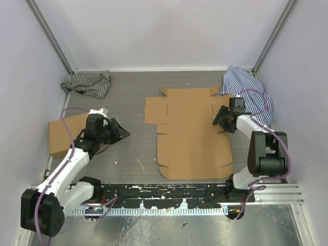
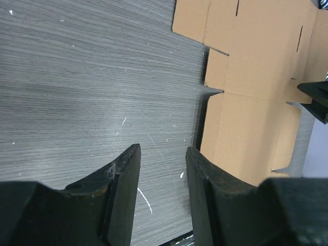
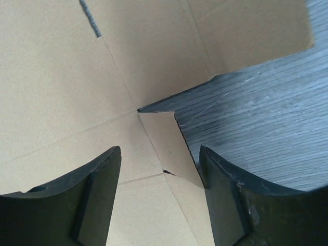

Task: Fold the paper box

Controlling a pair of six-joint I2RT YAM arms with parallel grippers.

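Paper box [image 1: 189, 136] = plain brown die-cut sheet w/ flaps + slits, flat and unfolded at ctr of top view; left gripper [image 2: 161, 154] jaws apart over bare table [image 2: 77, 77], right gripper [image 3: 160, 154] jaws apart, nothing pinched, over its right-edge flap.

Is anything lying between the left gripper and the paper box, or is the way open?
Nothing visible does. Only bare table separates the left gripper from the left edge of the paper box. The second cardboard box lies left of that arm, off the line. The right gripper hovers over the right-hand flaps.
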